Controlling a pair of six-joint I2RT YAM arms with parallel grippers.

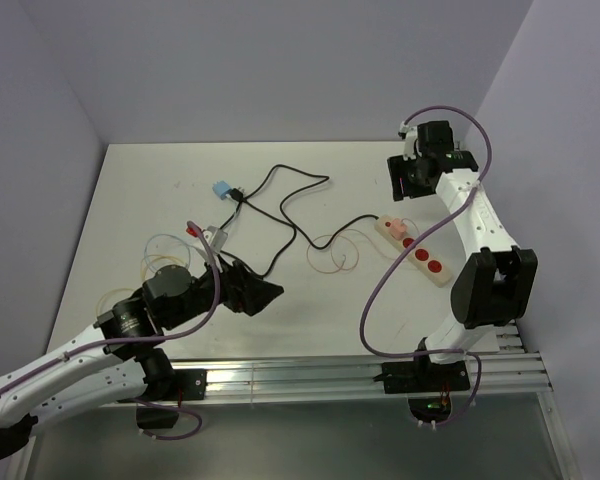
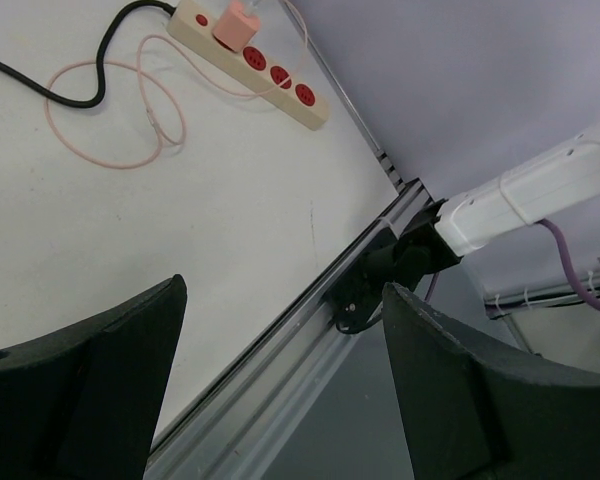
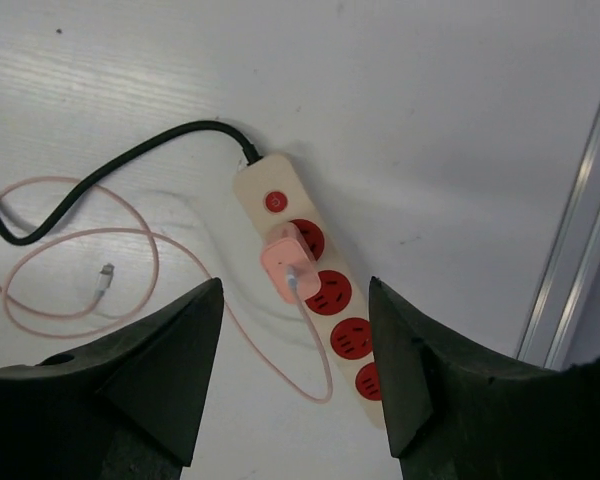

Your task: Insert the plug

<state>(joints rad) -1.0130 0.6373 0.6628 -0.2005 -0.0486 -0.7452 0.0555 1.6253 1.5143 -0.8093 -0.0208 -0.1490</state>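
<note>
The pink plug [image 3: 288, 268] sits in the power strip [image 3: 252, 185], in the socket beside the switch [image 3: 275, 202]. My right gripper [image 1: 408, 180] hangs above the strip, jaws apart and empty. My left gripper [image 1: 270, 293], wide and empty, is well away from it.

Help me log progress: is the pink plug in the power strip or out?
In. The pink plug sits flush on the power strip, over the socket next to the red switch, with no prongs showing.

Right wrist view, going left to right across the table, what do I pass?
In order: pink cable's loose connector → pink plug, standing on the power strip → metal rail at the table edge.
</note>
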